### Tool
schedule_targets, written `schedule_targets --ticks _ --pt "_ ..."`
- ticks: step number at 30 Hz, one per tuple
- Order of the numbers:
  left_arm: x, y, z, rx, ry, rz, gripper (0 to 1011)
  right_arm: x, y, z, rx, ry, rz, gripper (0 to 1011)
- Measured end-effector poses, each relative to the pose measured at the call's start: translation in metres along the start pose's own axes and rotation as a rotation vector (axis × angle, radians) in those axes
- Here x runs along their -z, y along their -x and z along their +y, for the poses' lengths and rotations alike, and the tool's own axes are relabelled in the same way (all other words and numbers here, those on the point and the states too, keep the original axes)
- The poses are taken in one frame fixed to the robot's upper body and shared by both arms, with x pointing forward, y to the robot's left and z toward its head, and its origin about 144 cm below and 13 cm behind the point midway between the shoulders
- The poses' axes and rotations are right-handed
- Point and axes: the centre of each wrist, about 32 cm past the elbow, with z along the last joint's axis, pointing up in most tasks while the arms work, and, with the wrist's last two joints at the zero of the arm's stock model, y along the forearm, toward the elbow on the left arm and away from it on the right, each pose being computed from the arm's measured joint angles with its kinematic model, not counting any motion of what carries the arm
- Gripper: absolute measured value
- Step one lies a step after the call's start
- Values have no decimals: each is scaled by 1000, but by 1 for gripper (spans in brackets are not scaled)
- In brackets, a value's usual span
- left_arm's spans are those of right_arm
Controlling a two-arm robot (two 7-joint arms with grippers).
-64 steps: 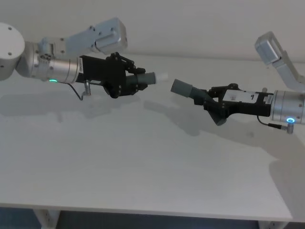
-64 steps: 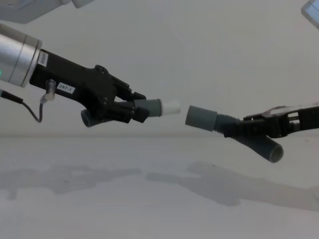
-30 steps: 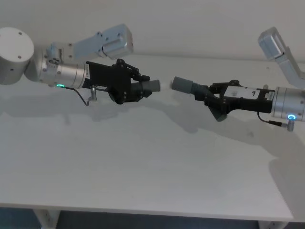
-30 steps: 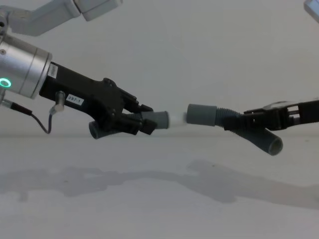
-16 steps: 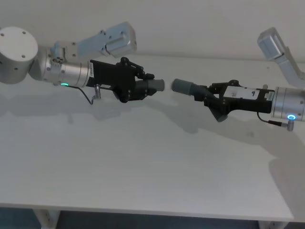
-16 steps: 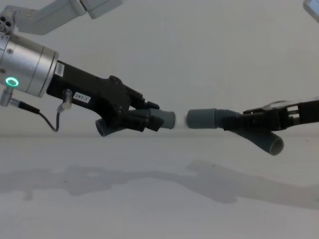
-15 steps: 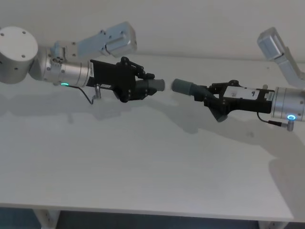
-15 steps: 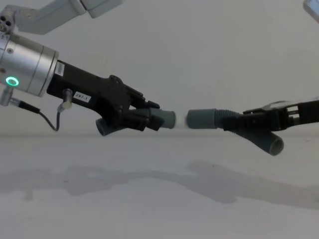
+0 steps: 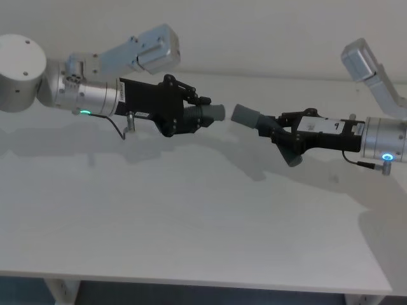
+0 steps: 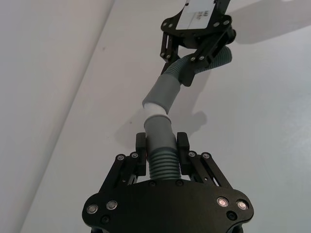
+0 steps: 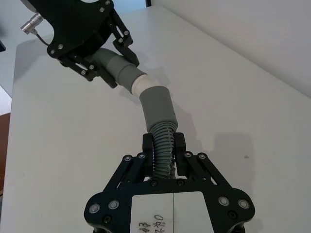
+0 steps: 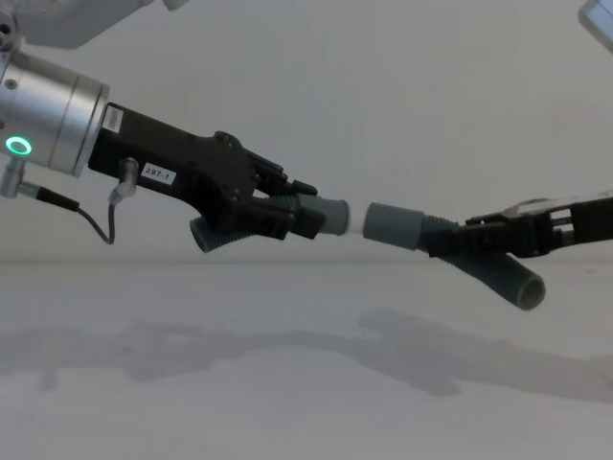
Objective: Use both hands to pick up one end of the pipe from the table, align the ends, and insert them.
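Note:
Both pipe pieces hang in the air above the white table (image 9: 191, 222). My left gripper (image 9: 193, 115) is shut on the ribbed part of one dark grey pipe piece (image 9: 213, 113), whose white tip (image 10: 155, 110) points at the other piece. My right gripper (image 9: 278, 133) is shut on the ribbed part of the second pipe piece (image 9: 245, 117), its wide socket end (image 12: 393, 224) facing left. The white tip (image 11: 141, 83) meets the socket mouth at a slight angle. In the chest view the two ends (image 12: 356, 218) nearly touch.
The right piece's free lower end (image 12: 517, 283) slants down below the right gripper. The arms' shadows (image 12: 402, 350) lie on the table under the pipes. A wall (image 9: 254, 32) stands behind the table's far edge.
My left gripper has moved right with its piece, closing the gap. The white tip now reaches the socket. The right gripper has barely shifted.

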Motion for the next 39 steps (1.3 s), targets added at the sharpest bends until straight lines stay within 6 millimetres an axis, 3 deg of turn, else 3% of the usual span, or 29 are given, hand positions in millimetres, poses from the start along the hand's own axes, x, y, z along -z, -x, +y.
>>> schedule_targets --ticks 39 --pt "0 4 1 53 29 26 359 0 -1 1 -5 -7 8 244"
